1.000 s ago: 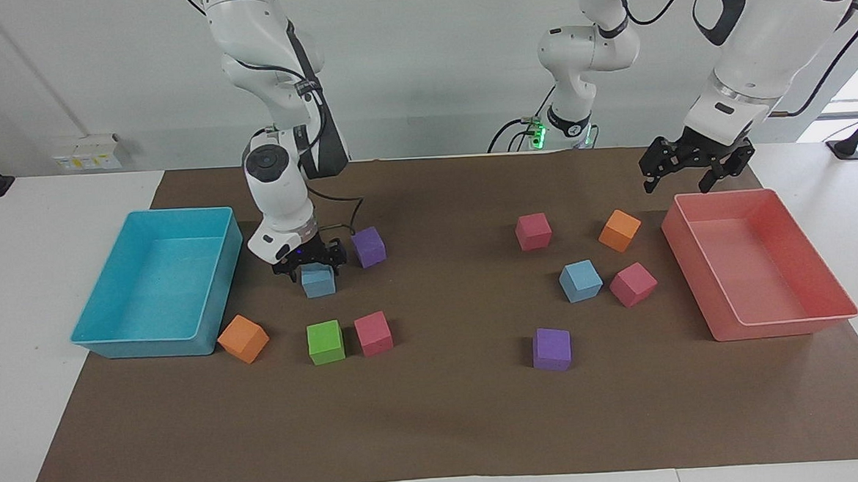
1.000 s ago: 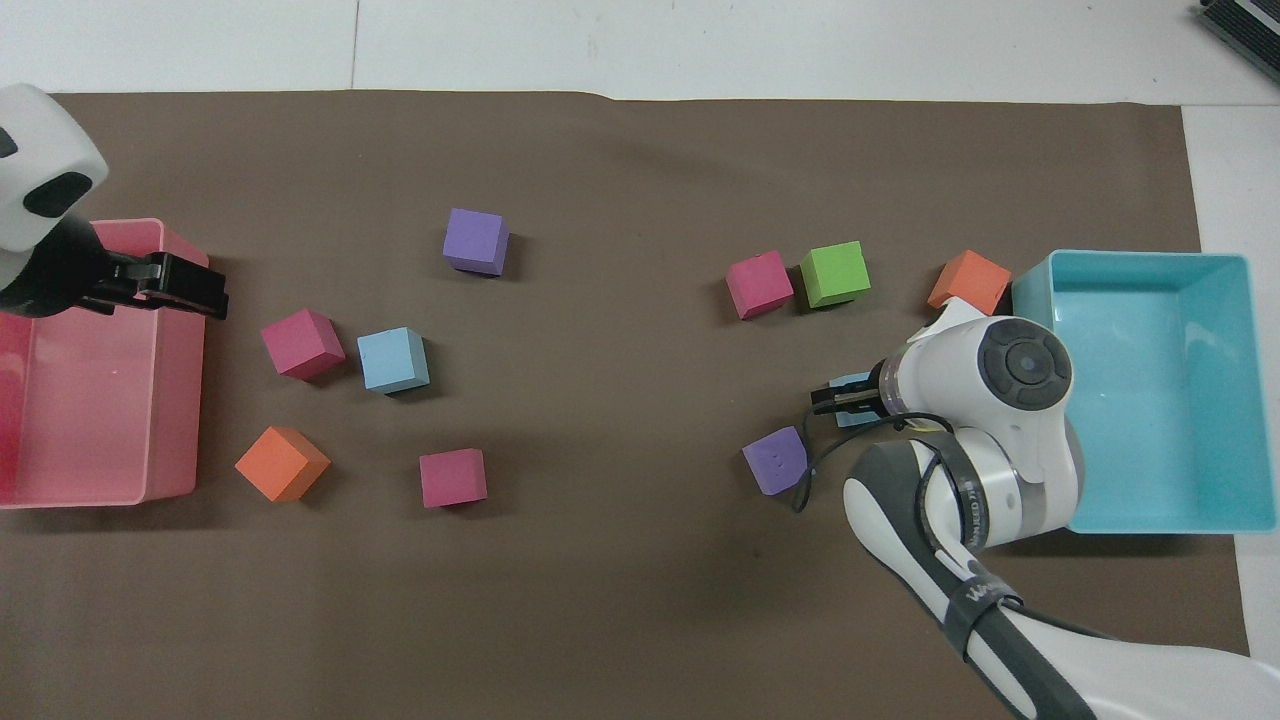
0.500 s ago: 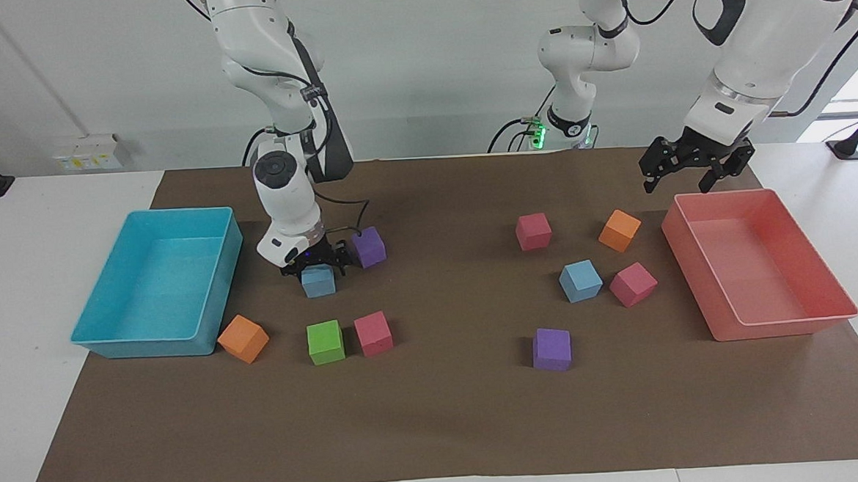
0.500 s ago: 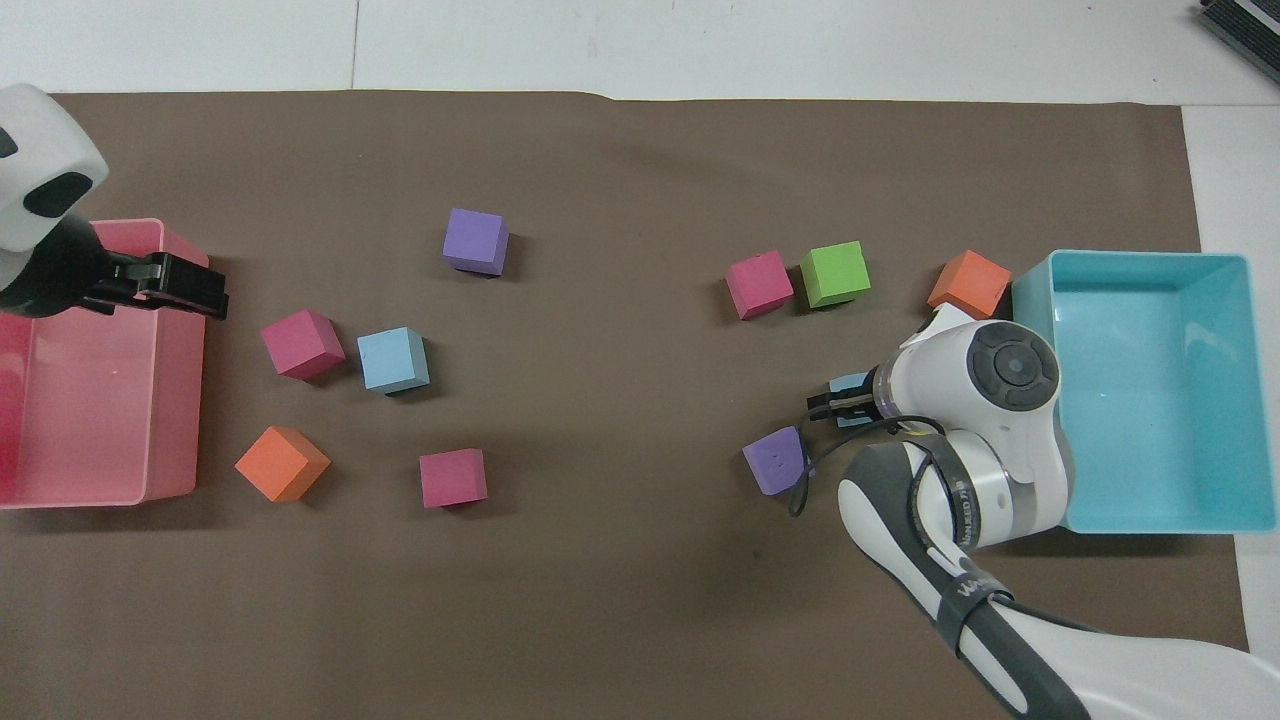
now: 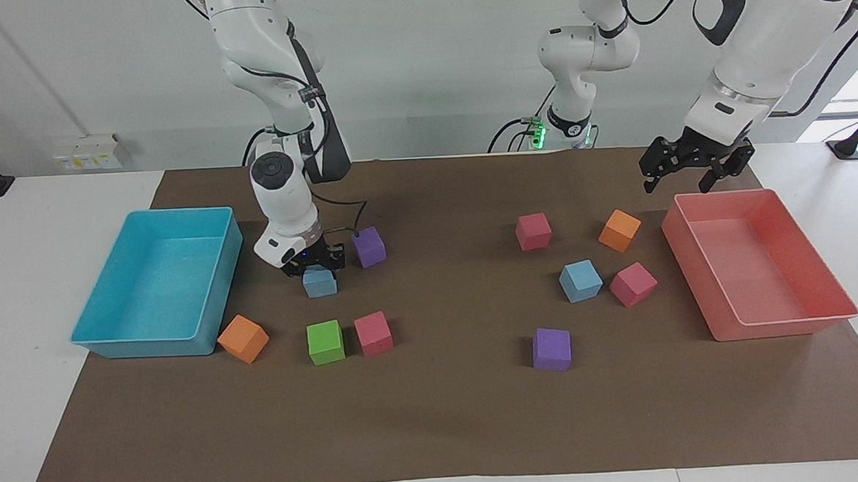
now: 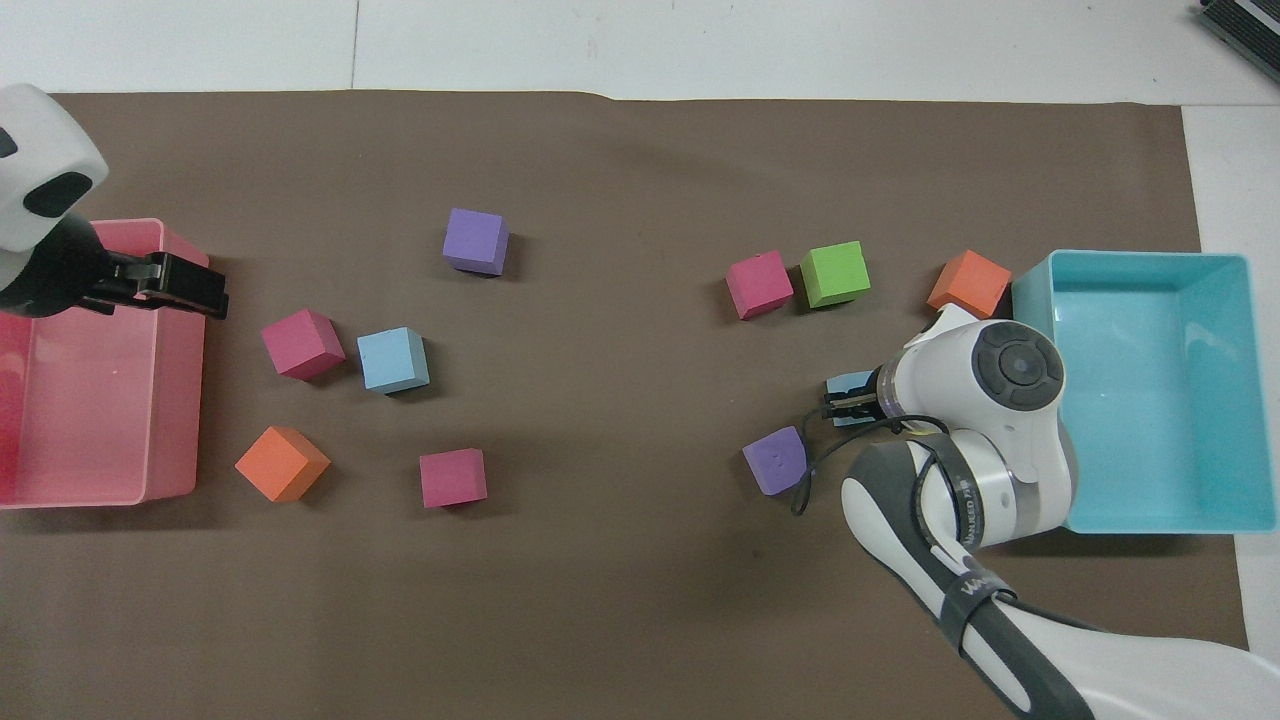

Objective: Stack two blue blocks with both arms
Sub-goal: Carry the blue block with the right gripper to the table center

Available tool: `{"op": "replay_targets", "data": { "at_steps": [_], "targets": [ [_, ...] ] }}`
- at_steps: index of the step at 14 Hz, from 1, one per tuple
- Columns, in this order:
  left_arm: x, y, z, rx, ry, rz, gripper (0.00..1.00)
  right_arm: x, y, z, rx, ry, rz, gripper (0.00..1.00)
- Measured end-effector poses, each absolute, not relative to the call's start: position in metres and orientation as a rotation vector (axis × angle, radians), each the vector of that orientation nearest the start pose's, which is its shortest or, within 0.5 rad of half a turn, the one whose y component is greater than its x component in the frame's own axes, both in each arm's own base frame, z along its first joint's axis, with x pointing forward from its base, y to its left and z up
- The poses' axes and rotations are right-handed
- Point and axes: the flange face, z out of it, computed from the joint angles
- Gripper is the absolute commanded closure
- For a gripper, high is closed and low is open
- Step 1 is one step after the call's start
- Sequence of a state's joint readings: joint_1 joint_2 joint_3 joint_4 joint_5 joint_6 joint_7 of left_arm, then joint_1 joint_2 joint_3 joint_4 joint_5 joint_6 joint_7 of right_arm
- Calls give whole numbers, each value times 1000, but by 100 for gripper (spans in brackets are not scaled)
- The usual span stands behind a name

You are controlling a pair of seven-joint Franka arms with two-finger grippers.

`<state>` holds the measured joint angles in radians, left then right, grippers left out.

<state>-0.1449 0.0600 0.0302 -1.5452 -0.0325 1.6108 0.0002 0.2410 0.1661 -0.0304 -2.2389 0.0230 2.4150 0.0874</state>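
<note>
Straddling the blue block (image 5: 319,283) at seven o'clock of the purple cube (image 5: 369,246), the right gripper (image 5: 315,263) looked closed on it for lifting, while the left gripper (image 5: 695,162) waited, fingers spread, over the pink tray (image 5: 786,321).

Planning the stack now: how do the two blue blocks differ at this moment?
One blue block sits under the right gripper, beside a purple cube; the other blue block lies free beside a pink cube, untouched. The left gripper waits over the pink tray. Both rest on the mat, same size.

Right pincer (image 5: 316,265) set down upon a blue block (image 5: 319,283), left of centre; left pincer (image 5: 697,174), fingers spread, above the pink tray (image 5: 764,322), upper right.
</note>
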Motion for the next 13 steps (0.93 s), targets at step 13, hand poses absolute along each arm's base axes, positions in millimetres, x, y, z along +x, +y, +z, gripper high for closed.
{"op": "replay_targets", "data": {
  "at_steps": [13],
  "targets": [
    [572,-70,606,-3167,180,-6,0,560,158,427,-3115,-137,16,100]
  ]
}}
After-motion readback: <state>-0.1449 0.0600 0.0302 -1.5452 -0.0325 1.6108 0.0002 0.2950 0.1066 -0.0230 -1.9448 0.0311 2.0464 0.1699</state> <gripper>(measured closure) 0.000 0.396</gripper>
